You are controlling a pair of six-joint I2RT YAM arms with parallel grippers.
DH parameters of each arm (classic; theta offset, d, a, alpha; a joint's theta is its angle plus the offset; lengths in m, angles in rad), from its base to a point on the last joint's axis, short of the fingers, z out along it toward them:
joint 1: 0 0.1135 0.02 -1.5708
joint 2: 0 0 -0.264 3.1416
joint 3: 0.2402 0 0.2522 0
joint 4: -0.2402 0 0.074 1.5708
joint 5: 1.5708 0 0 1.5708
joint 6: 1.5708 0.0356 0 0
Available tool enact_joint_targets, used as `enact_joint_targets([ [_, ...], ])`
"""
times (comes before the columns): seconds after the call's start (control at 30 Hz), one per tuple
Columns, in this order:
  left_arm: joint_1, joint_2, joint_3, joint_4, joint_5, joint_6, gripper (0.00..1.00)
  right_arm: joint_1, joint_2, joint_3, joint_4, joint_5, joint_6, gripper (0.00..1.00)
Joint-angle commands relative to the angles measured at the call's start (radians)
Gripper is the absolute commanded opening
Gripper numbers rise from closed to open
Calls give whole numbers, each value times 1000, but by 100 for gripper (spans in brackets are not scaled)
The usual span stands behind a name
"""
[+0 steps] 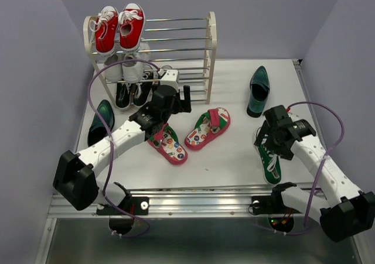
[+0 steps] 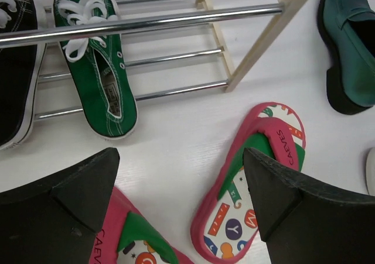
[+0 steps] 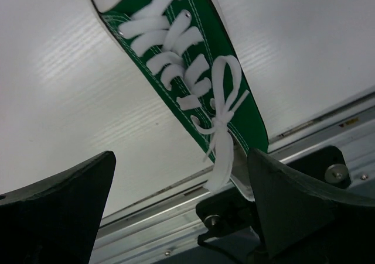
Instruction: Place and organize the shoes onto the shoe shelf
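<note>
Table [image 1: 234,153]: all loose footwear is lying on it, toward the middle and the sides.

Shoe shelf [image 1: 211,47]: standing at the far left corner, three tiers. The right half of every tier is sitting free, which I judge is the room for the rest.

My left gripper [image 2: 180,156]: fingers spread wide, nothing between them. It is hovering just in front of the shelf's bottom tier and above the flip-flops [image 1: 208,128], probably because they are the nearest pair to take.

My right gripper [image 3: 181,156]: also spread wide and gripping nothing. It is hanging over the table green sneaker [image 3: 193,71] at the near right edge, lined up along it, I judge for a pick.

Counting:
- Teal dress shoes, two, both on the table and well apart: right teal dress shoe [image 1: 258,91] far right, left teal dress shoe [image 1: 101,122] beside my left arm.
- Green sneakers, two: the table one, and the shelf green sneaker [image 2: 99,71] resting on the bottom rods beside a dark shoe [image 2: 14,71].
- Red sneakers [image 1: 120,27], two, top tier.
- White sneakers [image 1: 126,68], two, middle tier.
- Flip-flops, two, mid-table, near each other and not yet shelved.
</note>
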Motion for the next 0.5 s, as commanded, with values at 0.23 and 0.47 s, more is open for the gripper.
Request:
enact_joint_targets([
  [0.23, -36, -106, -66, -5, -4, 1, 99, -65, 144, -54, -108, -56, -24, 100],
  [0.47, -36, -115, -66, 11, -16, 29, 99, -98, 181, -86, -71, -88, -42, 100],
])
